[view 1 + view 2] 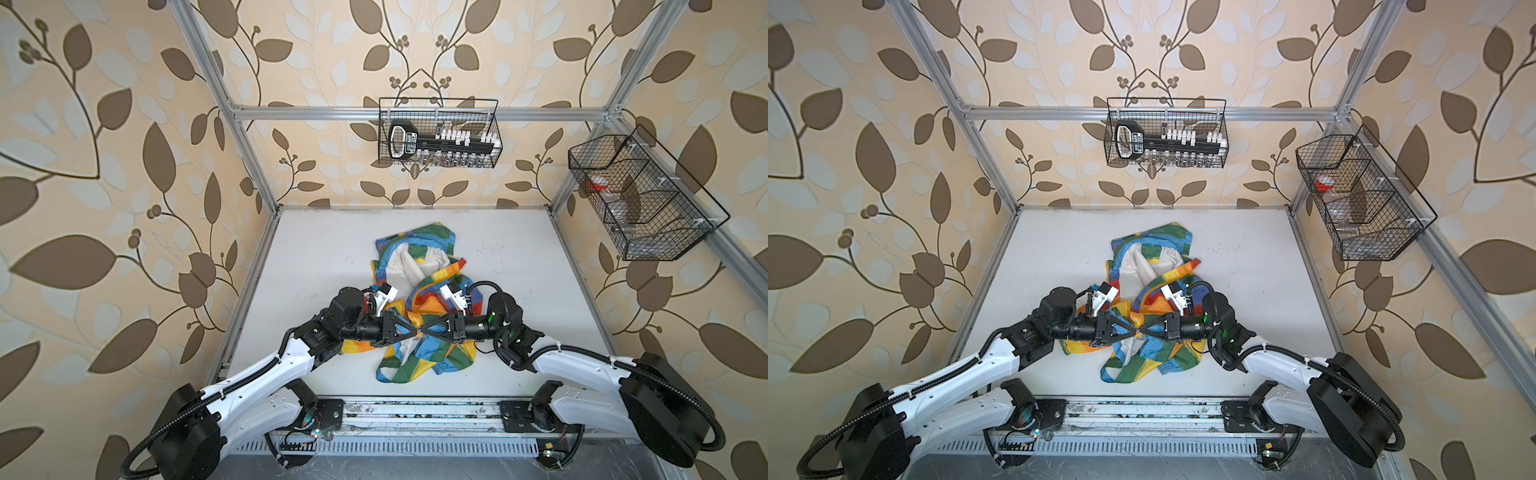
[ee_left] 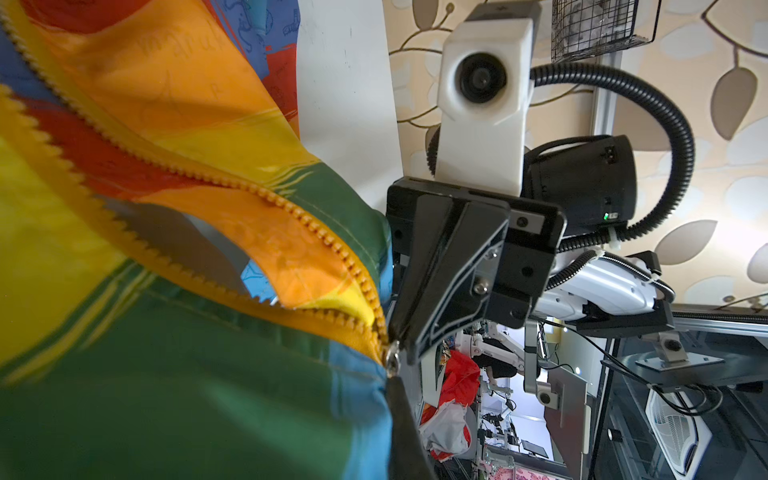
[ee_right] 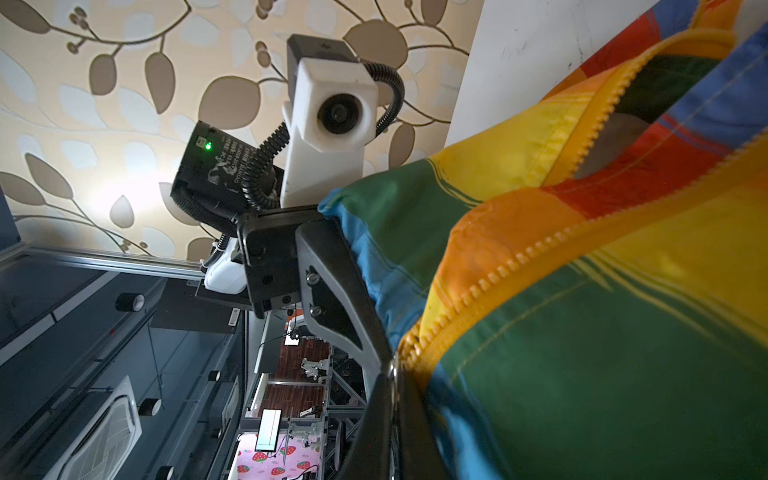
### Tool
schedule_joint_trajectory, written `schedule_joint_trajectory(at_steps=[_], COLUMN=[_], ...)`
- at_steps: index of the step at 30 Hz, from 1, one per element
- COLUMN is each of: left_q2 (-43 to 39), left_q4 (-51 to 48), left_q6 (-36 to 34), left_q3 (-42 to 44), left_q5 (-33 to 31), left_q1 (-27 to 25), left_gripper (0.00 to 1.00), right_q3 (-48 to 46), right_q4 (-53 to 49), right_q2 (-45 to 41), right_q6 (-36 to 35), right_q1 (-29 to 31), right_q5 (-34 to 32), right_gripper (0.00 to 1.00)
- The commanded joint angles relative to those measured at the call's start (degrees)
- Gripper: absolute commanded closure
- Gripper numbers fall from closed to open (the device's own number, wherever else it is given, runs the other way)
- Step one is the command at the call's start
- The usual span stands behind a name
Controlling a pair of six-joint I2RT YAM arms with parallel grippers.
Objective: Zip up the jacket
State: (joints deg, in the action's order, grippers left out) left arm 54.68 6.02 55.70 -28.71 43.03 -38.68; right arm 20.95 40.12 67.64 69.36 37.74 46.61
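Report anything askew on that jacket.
The jacket lies bunched and twisted, lining showing, zipper gaping open. The left claw and right claw are shut tip to tip where its two tracks meet.

Bright, even light, soft shadows; top views bow at their edges; the jacket [image 2: 166, 415] blurs close in wrist views.

Rainbow jacket [image 1: 432, 237], crumpled on table [image 1: 316, 257] ctr, zip [image 2: 249, 189] undone, off-white lining [image 1: 405, 258] showing
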Motion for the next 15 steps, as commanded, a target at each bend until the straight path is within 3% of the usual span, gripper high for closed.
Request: schedule_joint_trajectory(at_steps=[1,15], left_q2=[-0.88,-0.61], left_q4=[2.33,1.23], left_q6=[-0.16,-0.42], left_q3=[0.18,-0.36], left_q5=[0.79,2.85], left_q1=[-0.27,-0.26], left_gripper=[1.0,1.0], right_q3=[0.04,9.08], right_q4=[1.14,-15.44], right_q2=[-0.14,0.01], right_q6=[-0.06,-10.94], right_q1=[-0.43,-2.04], right_q5=[0.76,-4.6], right_gripper=[0.98,1.0])
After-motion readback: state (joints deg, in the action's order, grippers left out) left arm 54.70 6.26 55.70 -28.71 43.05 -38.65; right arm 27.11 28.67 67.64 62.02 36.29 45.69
